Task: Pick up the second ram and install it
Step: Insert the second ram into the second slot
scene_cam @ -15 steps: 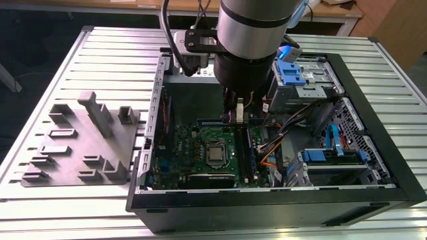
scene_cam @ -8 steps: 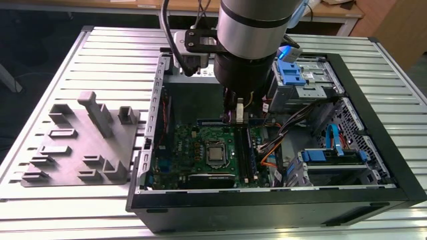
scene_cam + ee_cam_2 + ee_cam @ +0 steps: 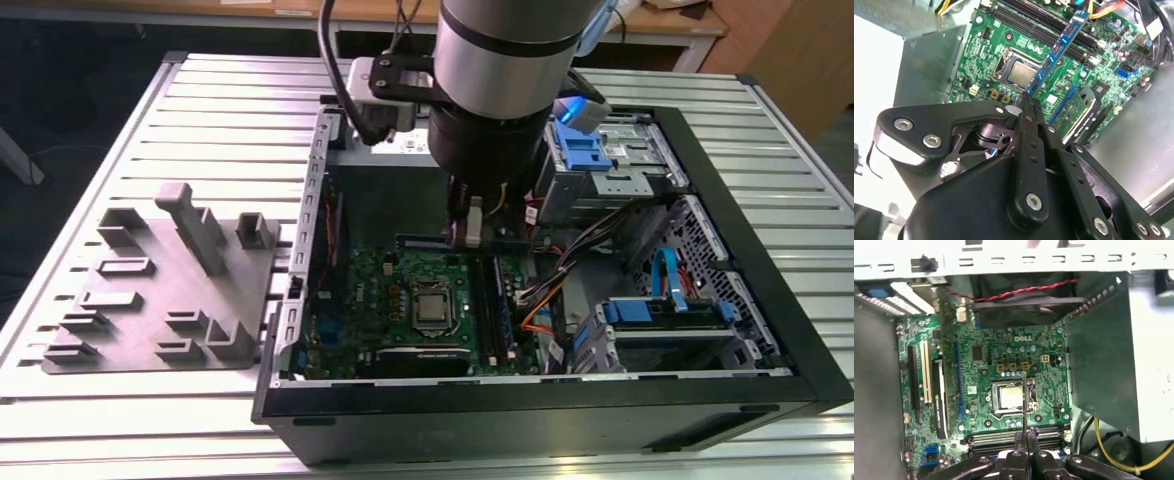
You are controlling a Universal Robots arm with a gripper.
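Bright, even overhead light on table (image 3: 200, 100); inside of case (image 3: 534, 420) dimmer w/ soft shadows. Case frame (image 3: 1029, 260) blown out white in first wrist view.

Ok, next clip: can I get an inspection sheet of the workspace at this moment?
Surface: slatted metal table, open computer case on it.
Job's things: second ram held over the motherboard, not seated.
Clutter: grey tray beside the case, on the exterior view's left.
Grippers: gripper, jaws shut on the second ram.
Cables: yellow wires and a red-black twisted pair inside the case.
Surroundings: wooden furniture beyond the table.
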